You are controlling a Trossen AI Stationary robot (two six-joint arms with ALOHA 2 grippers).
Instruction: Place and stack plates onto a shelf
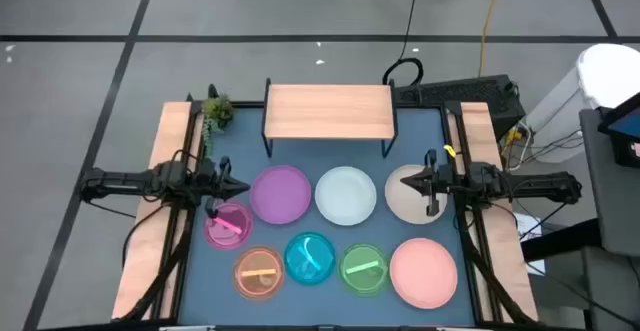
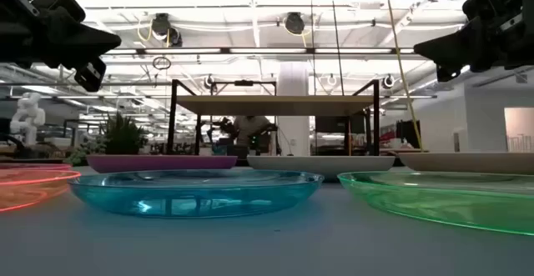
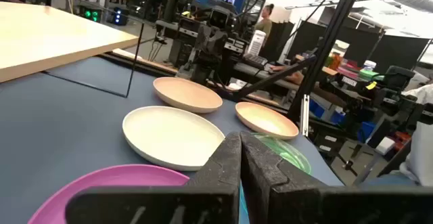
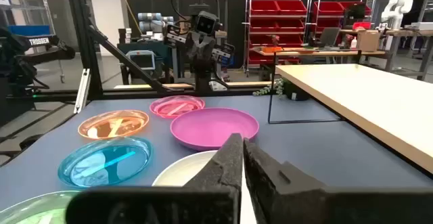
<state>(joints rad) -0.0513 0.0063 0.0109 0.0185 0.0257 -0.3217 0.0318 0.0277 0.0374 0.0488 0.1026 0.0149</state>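
Eight plates [image 1: 346, 193] flat on the blue table [image 1: 420, 141] before the bare shelf [image 1: 329, 111], potted plant [image 1: 216, 112] beside it, left gripper [image 1: 243, 187] and right gripper [image 1: 405, 182] both closed, empty, flanking.

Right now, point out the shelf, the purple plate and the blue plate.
shelf [image 1: 328, 111], high view, middle of the wooden top board.
purple plate [image 1: 280, 193], high view, centre of the dish.
blue plate [image 2: 196, 191], low view, front wall of the translucent dish.
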